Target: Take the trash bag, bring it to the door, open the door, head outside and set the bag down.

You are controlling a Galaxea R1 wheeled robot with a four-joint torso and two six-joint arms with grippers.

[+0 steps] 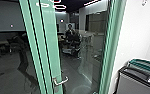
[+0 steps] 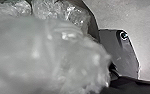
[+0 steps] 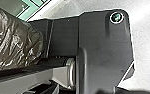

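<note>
Facing a green-framed glass door (image 1: 49, 37) with a metal handle (image 1: 61, 80), I see a person (image 1: 70, 31) through the glass in a dim room. Grey bin (image 1: 133, 81), white wall (image 1: 134, 32) at one side. The trash bag (image 3: 13, 40), dark and crinkled, is beside my dark plate (image 3: 104, 42); pale floor (image 3: 146, 50) shows past that. Whether the fingers are apart, I cannot tell.
</note>
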